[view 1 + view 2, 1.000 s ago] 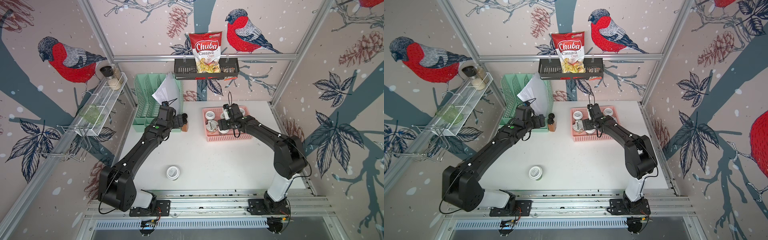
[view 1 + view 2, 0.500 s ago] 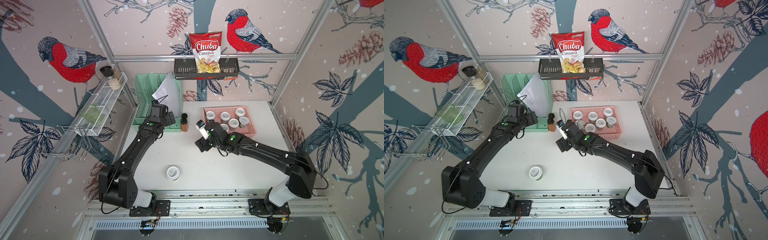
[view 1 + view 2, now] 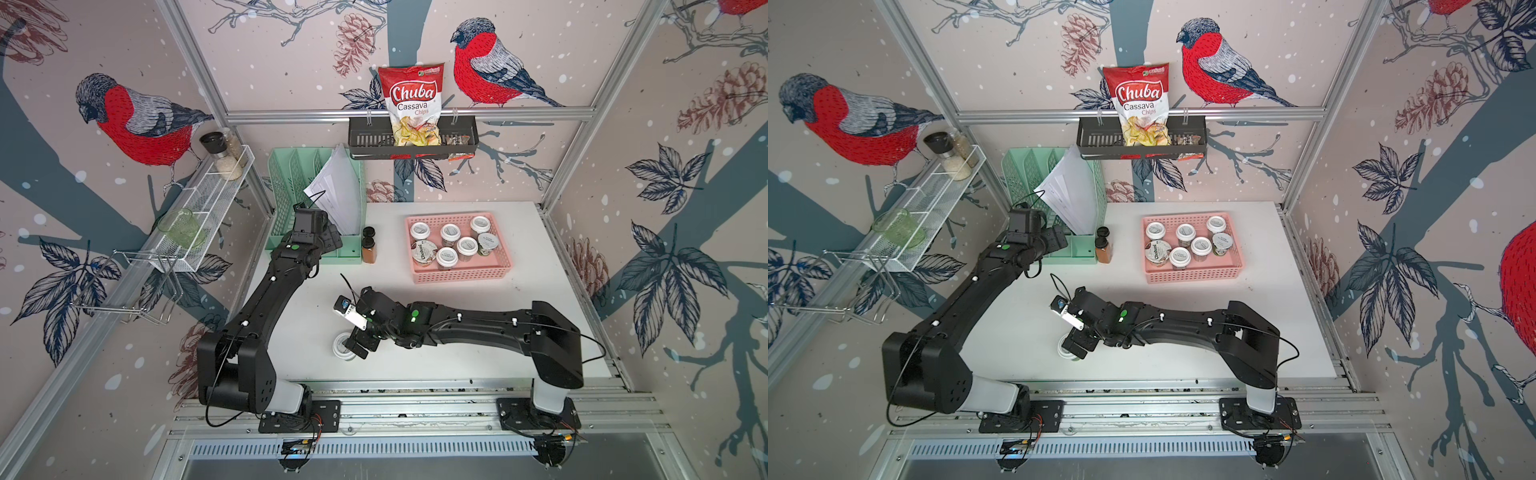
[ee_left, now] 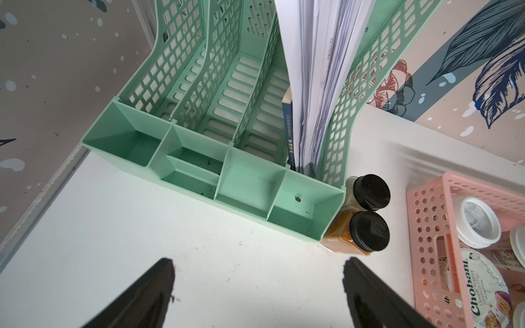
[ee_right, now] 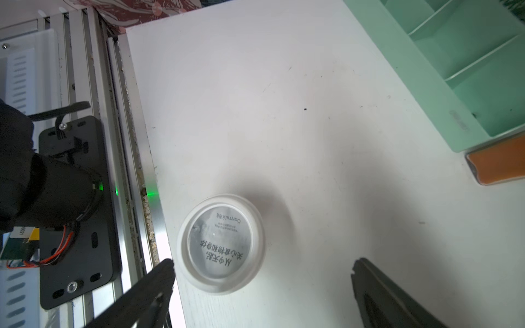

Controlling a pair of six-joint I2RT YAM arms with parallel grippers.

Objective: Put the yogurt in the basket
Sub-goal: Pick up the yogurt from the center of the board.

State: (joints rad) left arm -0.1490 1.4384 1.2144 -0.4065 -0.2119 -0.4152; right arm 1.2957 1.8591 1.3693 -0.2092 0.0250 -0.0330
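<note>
Black right gripper (image 5: 262,265), jaws spread, empty, hovers above the last yogurt jar (image 5: 221,244) at the table (image 3: 540,257) front edge. Wrist view shows the whole lid; both top views half hide it. Arm stretched low. Left gripper (image 4: 258,267) spread, empty, near green file rack (image 4: 250,181) and spice bottles (image 4: 369,227). Pink basket (image 3: 457,274) holds six jars and a Chobani cup (image 3: 424,253).

The basket (image 3: 461,276) sits at the counter's (image 3: 519,332) rear right, holding six jars (image 3: 450,232), with the Chobani cup (image 3: 424,252) in its front left corner. A seventh jar (image 3: 340,347) stands alone near the front edge, beneath the right pincer (image 5: 262,267). Two spice bottles (image 3: 369,251) stand one behind the other between basket and paper organiser (image 3: 291,187), touching the organiser.
</note>
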